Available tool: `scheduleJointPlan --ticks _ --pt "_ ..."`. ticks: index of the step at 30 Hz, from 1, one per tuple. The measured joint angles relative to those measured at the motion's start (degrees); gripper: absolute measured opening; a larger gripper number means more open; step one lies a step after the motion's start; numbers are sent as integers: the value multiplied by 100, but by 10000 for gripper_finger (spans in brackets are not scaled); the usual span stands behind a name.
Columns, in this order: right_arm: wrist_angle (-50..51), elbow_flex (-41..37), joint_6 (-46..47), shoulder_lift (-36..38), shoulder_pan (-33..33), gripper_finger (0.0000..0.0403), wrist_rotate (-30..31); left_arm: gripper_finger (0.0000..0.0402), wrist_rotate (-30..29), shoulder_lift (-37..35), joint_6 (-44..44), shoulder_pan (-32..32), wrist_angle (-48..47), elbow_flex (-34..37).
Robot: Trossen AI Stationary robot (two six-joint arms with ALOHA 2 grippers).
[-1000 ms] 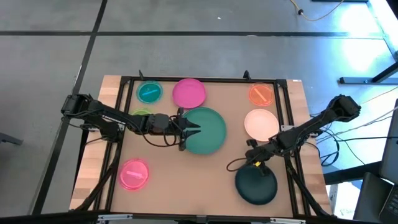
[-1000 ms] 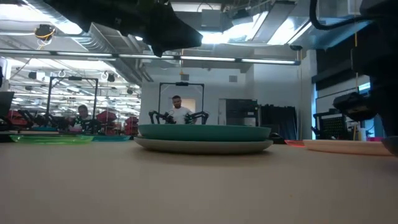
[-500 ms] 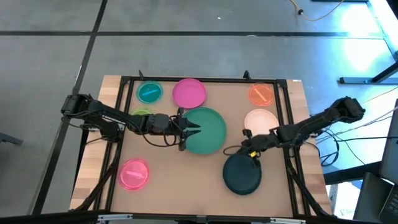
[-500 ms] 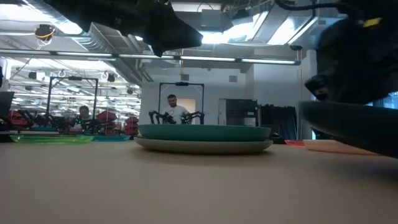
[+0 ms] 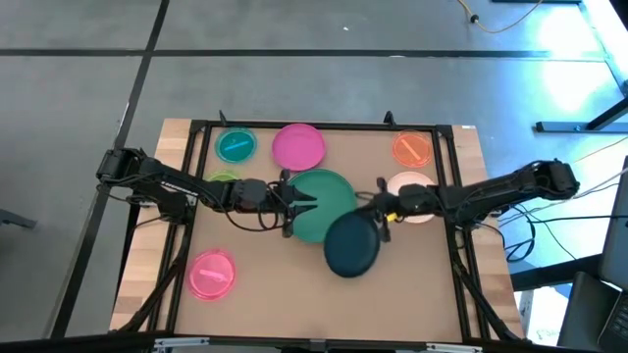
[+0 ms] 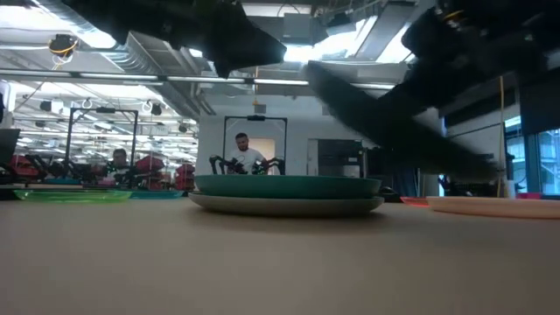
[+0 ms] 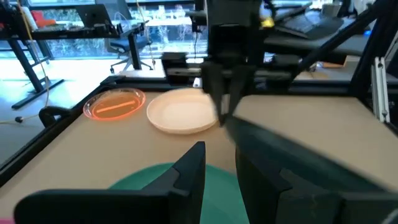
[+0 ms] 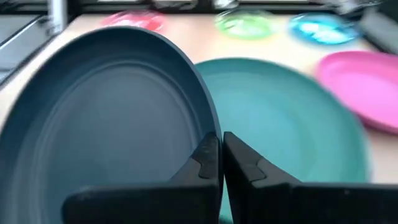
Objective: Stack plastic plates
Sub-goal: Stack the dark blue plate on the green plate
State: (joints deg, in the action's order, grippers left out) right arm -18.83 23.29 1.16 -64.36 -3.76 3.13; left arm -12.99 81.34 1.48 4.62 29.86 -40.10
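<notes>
A: Starting with the biggest, what lies on the wooden table (image 5: 265,279)?

B: A large round teal-green plastic plate (image 5: 316,199) sits near the table's middle. In the low view it rests on a large grey plastic plate (image 6: 286,206), whose rim shows beneath it.

A: And the third large one?

B: The large dark slate plastic plate (image 5: 350,245) is off the table, tilted, overlapping the teal-green plate's front right edge. The right gripper (image 5: 382,213) has its fingers clamped together on that plate's rim.

A: The medium plates?

B: A round magenta plastic plate (image 5: 298,145) lies at the back edge, just behind the teal-green plate. A round cream plastic plate (image 5: 417,185) lies toward the right edge, partly under the right arm.

A: The small ones?

B: A small teal plastic plate (image 5: 235,145) is by the back left corner, beside the magenta one. A small orange plastic plate (image 5: 412,148) is by the back right corner, behind the cream plate. A small green plastic plate (image 5: 222,179) shows near the left edge, mostly hidden by the left arm. A small pink plastic plate (image 5: 211,274) lies toward the front left corner, well apart from the rest.

A: The left gripper?

B: The left gripper (image 5: 306,204) hovers over the teal-green plate's left side, fingers spread apart, holding nothing.
</notes>
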Motion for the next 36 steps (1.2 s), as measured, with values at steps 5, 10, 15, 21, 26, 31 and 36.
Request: scheduleJointPlan --ticks 5,10,15,21,26,31,36 --pt "-532 0 -3 -24 500 2 255 82 50 0 15 7 314 0" --pt "-1361 2 -16 -293 939 2 247 82 51 0 117 20 387 0" --pt "-2221 4 -16 -942 1274 2 235 82 46 0 117 20 445 0" --pt "-3149 4 54 -1874 1446 3 233 82 46 0 130 27 457 0" --pt "-3765 9 165 -2455 1430 3 228 82 44 1 135 81 455 0" --pt "-3760 155 168 -2730 1428 3 397 82 42 2 105 74 455 0" --pt "-3621 234 331 -2771 1428 3 391 82 39 1 102 76 451 2"
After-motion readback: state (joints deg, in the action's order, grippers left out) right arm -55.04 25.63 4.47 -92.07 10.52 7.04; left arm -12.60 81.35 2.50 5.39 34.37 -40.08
